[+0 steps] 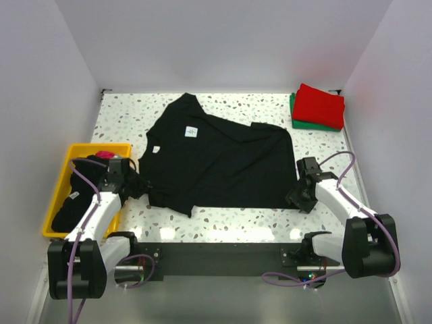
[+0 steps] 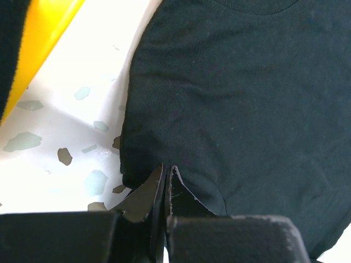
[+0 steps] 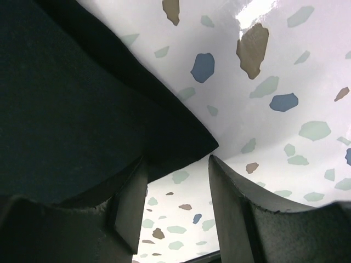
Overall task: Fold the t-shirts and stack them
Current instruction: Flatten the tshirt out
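T-shirts (image 1: 71,199), black and pink, lie in the yellow bin (image 1: 101,146).

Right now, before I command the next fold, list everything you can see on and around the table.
black t-shirt: one, black, spread flat mid-table, white neck label showing
red t-shirt: one, red, folded, far right corner, on top of the green one
green t-shirt: one, green, folded, under the red
yellow bin: one, yellow, left table edge
black cloth: one, black, in the bin
pink cloth: one, pink, bin's far end
table: one, white speckled
left gripper: black, shut on the black t-shirt's left edge
right gripper: black, open at its near right corner
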Controlling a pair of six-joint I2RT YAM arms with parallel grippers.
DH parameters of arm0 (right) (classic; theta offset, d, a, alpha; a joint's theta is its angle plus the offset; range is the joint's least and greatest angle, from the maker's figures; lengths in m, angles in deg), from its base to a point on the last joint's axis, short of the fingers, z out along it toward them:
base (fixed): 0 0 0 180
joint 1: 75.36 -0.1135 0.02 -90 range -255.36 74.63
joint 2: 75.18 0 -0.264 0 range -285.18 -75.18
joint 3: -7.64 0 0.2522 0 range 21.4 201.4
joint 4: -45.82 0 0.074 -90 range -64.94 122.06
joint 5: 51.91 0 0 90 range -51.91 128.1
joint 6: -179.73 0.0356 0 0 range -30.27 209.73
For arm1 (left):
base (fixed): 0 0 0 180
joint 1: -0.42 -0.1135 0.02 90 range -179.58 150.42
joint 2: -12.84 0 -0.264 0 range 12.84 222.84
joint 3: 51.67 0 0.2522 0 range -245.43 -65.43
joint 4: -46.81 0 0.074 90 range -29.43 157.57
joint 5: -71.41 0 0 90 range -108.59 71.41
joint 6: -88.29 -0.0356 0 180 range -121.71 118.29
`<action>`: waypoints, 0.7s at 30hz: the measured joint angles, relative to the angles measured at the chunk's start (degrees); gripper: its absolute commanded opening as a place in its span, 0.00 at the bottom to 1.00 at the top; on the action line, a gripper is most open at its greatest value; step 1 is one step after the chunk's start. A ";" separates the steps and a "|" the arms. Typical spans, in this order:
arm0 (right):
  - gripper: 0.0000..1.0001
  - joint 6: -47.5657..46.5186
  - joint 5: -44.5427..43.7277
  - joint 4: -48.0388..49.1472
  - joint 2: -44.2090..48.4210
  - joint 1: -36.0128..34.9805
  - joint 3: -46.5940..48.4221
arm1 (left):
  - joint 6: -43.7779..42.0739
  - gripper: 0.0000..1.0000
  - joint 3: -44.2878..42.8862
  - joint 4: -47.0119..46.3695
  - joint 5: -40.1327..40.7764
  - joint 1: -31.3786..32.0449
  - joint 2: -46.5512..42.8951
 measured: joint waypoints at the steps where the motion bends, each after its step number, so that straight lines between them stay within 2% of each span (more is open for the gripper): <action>1: 0.51 0.00 -0.15 0.15 -0.02 0.02 0.00 | 0.00 0.00 0.00 0.00 0.00 0.00 0.00; 3: 0.49 0.00 -0.66 0.76 -0.07 0.04 0.00 | 0.00 0.00 0.00 0.00 0.00 0.00 0.00; 6: 0.38 -0.26 -1.70 2.51 -0.07 0.22 -0.04 | -0.02 0.00 0.00 0.02 0.00 0.00 0.00; 7: 0.30 -0.28 -1.92 2.99 -0.07 0.28 -0.04 | -0.02 0.00 0.00 0.02 0.02 0.00 0.00; 10: 0.14 -1.22 -2.89 4.83 -0.04 0.33 -0.09 | -0.07 0.00 0.00 0.04 0.02 0.00 -0.15; 11: 0.03 -1.60 -2.95 5.49 0.02 0.33 -0.09 | -0.11 0.00 0.00 0.04 0.02 0.00 -0.35; 12: 0.00 -2.16 -2.91 5.97 0.04 0.33 -0.04 | -0.20 0.00 0.00 0.04 0.02 0.00 -0.63; 17: 0.00 -4.66 -0.48 6.56 0.55 0.33 2.69 | -1.27 0.00 -1.53 0.76 -0.20 0.00 -2.97; 21: 0.00 -6.69 2.75 6.32 2.67 0.33 8.92 | -1.66 0.00 -7.98 2.45 -0.57 0.00 -5.68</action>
